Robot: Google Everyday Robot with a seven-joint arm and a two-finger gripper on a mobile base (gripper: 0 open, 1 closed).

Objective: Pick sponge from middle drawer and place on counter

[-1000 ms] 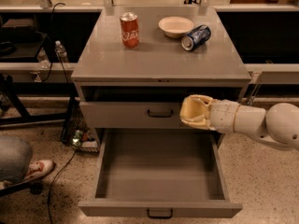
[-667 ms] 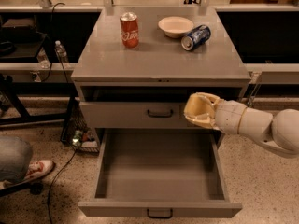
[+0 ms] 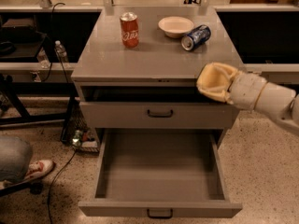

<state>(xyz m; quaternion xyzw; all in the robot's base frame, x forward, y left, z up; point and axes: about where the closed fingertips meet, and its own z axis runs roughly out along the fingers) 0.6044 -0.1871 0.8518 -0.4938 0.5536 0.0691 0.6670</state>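
Observation:
My gripper (image 3: 212, 82) is at the right front corner of the counter (image 3: 154, 59), level with its front lip. It is closed around a pale yellow soft lump with a wavy edge, the sponge (image 3: 216, 76), which blends with the cream fingers. The white arm comes in from the right. The middle drawer (image 3: 159, 210) is pulled fully open below and to the left of the gripper, and its grey tray is empty.
On the counter stand a red soda can (image 3: 129, 29), a white bowl (image 3: 175, 26) and a blue can on its side (image 3: 195, 37). The drawer above (image 3: 160, 113) has a dark gap over its front. A person's shoe (image 3: 35, 169) is at the lower left.
The gripper has risen and shifted right with the sponge, from in front of the upper drawer to the counter's right front corner. The drawers have not moved.

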